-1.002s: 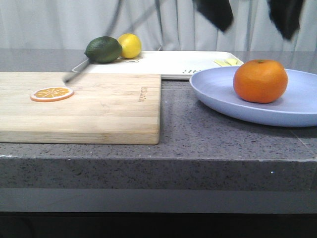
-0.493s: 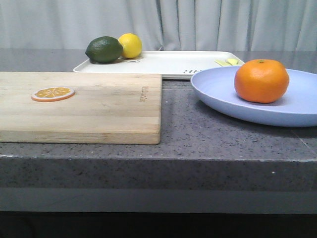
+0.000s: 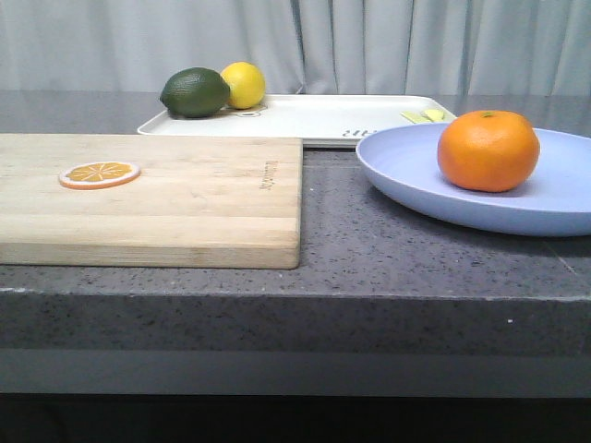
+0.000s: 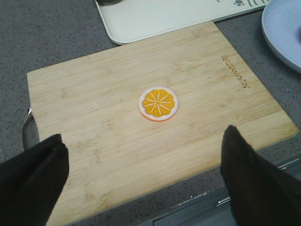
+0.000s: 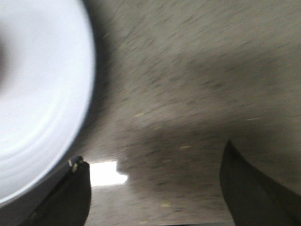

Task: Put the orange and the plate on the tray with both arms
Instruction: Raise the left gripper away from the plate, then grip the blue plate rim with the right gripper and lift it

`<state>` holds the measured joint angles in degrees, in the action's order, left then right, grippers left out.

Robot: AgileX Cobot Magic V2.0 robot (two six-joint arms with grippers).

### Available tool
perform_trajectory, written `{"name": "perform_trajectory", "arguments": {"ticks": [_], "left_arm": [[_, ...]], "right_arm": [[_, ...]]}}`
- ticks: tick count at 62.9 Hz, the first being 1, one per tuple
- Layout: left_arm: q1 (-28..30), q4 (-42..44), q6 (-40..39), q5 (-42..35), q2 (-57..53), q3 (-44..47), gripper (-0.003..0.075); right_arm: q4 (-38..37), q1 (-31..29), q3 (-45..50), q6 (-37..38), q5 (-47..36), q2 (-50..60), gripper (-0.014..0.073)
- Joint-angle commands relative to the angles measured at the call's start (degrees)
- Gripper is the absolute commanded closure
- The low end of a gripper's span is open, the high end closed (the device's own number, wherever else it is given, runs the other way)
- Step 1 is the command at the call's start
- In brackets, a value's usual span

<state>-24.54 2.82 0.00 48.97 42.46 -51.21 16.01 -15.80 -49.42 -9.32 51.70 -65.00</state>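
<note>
The orange [image 3: 488,150] rests on the pale lavender-blue plate [image 3: 416,180] at the right of the counter. Behind it lies the white tray [image 3: 314,117]. Neither gripper shows in the front view. In the left wrist view my left gripper [image 4: 143,148] is open and empty above the near edge of the wooden cutting board [image 4: 117,141]; a corner of the tray [image 4: 141,19] and the plate's rim [image 4: 282,28] appear beyond. The right wrist view is blurred: my right gripper [image 5: 155,179] is open and empty over grey counter, beside the plate's rim [image 5: 42,103].
A dark green avocado [image 3: 195,92] and a yellow lemon [image 3: 243,85] sit on the tray's far left corner. A thin orange slice [image 3: 99,173] lies on the cutting board [image 3: 185,198], which fills the left of the counter. The counter's front edge [image 3: 295,295] is near.
Two seconds ago dark arm parts hung at the top of the front view. They have left that view since; the objects on the counter have not moved.
</note>
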Motion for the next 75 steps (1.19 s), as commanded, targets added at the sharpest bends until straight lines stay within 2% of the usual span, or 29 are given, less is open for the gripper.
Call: {"name": "perform_trajectory", "arguments": {"ticks": [1,9,20,33,55,75], "left_arm": [[0.3,-1.0,-0.6,-5.0,-4.5,1.2,0.008],[0.3,-1.1,-0.6,-5.4,-7.3,2.8,0.008],[0.3,-1.1,-0.6,-5.4,-7.5,3.0,0.008],[0.3,-1.1,-0.6,-5.4,-7.5,3.0,0.008],[0.3,-1.1,-0.6,-5.4,-7.5,3.0,0.008],[0.3,-1.0,-0.6,-5.4,-7.5,3.0,0.008]], "right_arm": [[14.7,-3.1,-2.0,-10.9,2.0,-2.3,0.0037],[25.7,-4.6,-2.0,-16.5,3.4,-5.5,0.0037],[30.9,-4.6,-2.0,-16.6,0.1,-8.9,0.0057],[35.1,-4.6,-2.0,-16.6,-2.3,-12.8,0.0148],[36.0,-4.6,-2.1,-16.6,-2.3,-17.1,0.0167],[36.0,-4.6,-2.1,-16.6,-2.5,-17.3,0.0456]]}}
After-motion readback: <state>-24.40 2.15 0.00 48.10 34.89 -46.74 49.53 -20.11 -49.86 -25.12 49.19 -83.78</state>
